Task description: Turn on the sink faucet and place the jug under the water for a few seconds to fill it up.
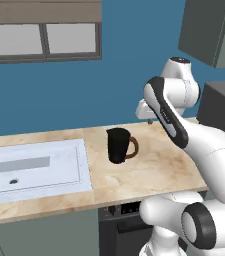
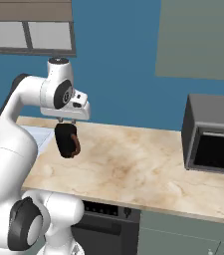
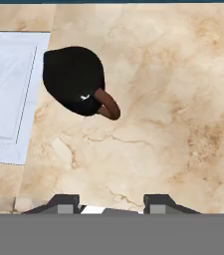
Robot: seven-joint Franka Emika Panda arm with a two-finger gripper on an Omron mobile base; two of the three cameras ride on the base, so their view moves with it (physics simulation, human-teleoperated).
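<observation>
Two small dark finger tips of the gripper (image 3: 112,203) rise at the bottom of the hand view, standing moderately apart with nothing between them, high over bare marbled beige stone worktop (image 3: 173,99). Ahead of them the black, slightly tapered jug (image 3: 74,79) with its curved brown handle stands upright on that worktop, just beside the edge of the pale white-grey rectangular sink (image 3: 4,94) and apart from the fingers. From the left base view the jug (image 1: 118,145) sits near the sink's (image 1: 59,175) right edge, handle turned away from the basin, roughly midway between the worktop's front and back edges. In the right base view the white hand seems to hang just above the jug (image 2: 66,140), though the overlap there may be only perspective.
</observation>
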